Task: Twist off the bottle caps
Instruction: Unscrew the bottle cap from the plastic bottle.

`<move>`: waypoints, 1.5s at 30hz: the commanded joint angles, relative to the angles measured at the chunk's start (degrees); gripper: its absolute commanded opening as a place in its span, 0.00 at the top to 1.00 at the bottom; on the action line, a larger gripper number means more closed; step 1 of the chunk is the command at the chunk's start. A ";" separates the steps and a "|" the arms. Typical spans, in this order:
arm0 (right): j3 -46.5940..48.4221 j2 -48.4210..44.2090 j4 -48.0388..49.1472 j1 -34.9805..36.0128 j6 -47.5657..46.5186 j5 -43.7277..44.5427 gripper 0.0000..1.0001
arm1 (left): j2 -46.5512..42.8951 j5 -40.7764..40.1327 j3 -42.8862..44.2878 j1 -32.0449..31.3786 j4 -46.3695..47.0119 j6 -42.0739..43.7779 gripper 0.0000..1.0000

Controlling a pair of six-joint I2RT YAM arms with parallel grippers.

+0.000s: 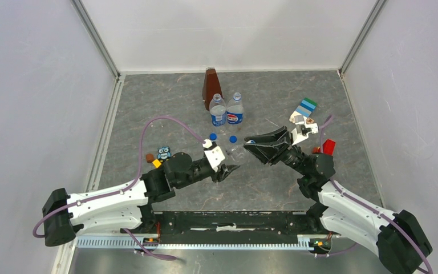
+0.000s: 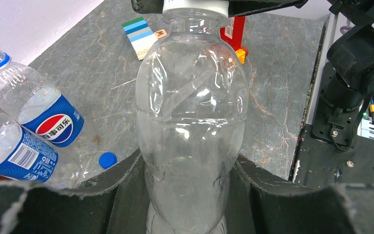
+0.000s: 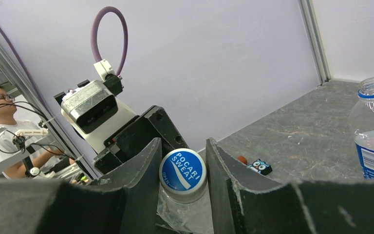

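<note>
Two of the three caps look dealt with: the small solid blue plastic screw caps (image 1: 213, 136) (image 1: 233, 138) lie loose near the middle of the grey marbled tabletop (image 1: 148, 103). They are just in front of the two clear plastic bottles with blue wrap labels (image 1: 218, 111) (image 1: 235, 108), which stand open-necked toward the middle of the far edge. We judge the step in hand to be the last bottle, the smaller unlabelled clear plastic one (image 2: 192, 122). It lies on its side between the arms, over the middle of the tabletop and a little toward the near edge. The left jaws are clamped on its lower body, one on each flank. Its round white cap with the blue mark (image 3: 182, 169) sits on the neck. The right jaws stand on either side of it with no gap that we can see, but we cannot tell whether they pinch it or merely bracket it. As we read it, the next move calls for a firm pinch on that cap and a turn of the right wrist about the bottle's axis, while the left jaws keep the body from turning. The thin wall may buckle or slip if that hold is too hard or too slack.
</note>
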 commanded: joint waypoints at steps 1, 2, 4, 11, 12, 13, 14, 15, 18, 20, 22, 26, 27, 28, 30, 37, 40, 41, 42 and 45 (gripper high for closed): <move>0.45 1.26 5.21 -0.05 1.92 -0.93 0.63 | 0.53 0.26 0.49 0.00 3.65 0.61 0.98; 0.56 1.51 5.32 -0.05 2.09 -1.28 0.66 | 0.50 0.10 0.35 -0.04 3.90 0.59 0.98; 0.84 1.99 5.69 0.00 2.17 -2.06 0.79 | 0.37 0.02 0.34 -0.03 4.01 0.46 0.98; 2.37 3.01 11.12 -0.03 -0.07 -8.55 1.00 | 1.72 13.31 0.33 0.72 5.52 -0.38 0.98; 2.64 3.48 12.96 -0.03 0.30 -10.50 1.00 | 2.29 18.12 0.66 1.82 5.87 -1.59 0.98; 2.82 3.93 14.80 -0.03 0.52 -11.81 1.00 | 3.02 24.78 1.04 3.89 7.10 -3.81 0.98; 3.04 4.26 16.15 -0.09 0.46 -12.99 1.00 | 3.77 30.91 1.14 5.92 8.86 -5.81 0.98; 3.43 4.69 17.19 -0.02 0.52 -14.27 1.00 | 4.49 37.47 0.97 8.53 11.58 -9.19 0.98; 3.91 6.17 24.95 -0.06 2.68 -19.65 1.00 | 5.75 50.65 -1.23 13.34 22.38 -16.99 0.98; 4.49 7.66 33.32 -0.08 7.70 -22.82 1.00 | 6.83 57.25 -1.12 14.82 25.52 -20.17 0.98; 5.26 8.76 37.91 0.15 10.01 -25.99 1.00 | 7.39 59.69 -0.88 14.89 27.32 -21.82 0.98; 5.77 9.54 45.40 0.26 13.35 -31.88 1.00 | 8.44 66.15 -0.35 14.99 30.28 -24.03 0.98; 6.37 9.97 48.41 0.56 15.08 -34.99 1.00 | 8.84 67.82 -0.21 14.99 31.08 -24.76 0.98; 6.57 10.11 49.57 0.20 17.33 -35.17 1.00 | 8.94 67.84 -0.31 14.98 31.88 -25.80 0.98; 7.03 9.95 49.73 0.23 18.05 -36.04 1.00 | 8.90 68.65 -0.13 14.98 30.80 -24.60 0.98; 6.29 9.16 44.00 -2.01 16.33 -32.96 0.55 | 6.40 48.72 3.77 14.73 4.68 -10.13 0.98; 4.30 4.17 25.34 -6.08 6.65 -27.42 0.42 | 3.65 32.61 3.56 14.72 -5.28 -3.79 0.98; 4.38 2.10 15.28 -7.16 1.22 -24.11 0.39 | 2.73 28.38 2.99 14.72 -7.29 -2.37 0.98; 5.04 -0.49 2.32 -7.45 -5.95 -20.19 0.35 | 1.89 25.15 2.42 14.72 -8.19 -1.20 0.98; 8.91 -3.96 -24.51 -7.61 -19.63 -9.99 0.31 | 0.26 19.79 2.25 14.56 -11.85 2.29 0.98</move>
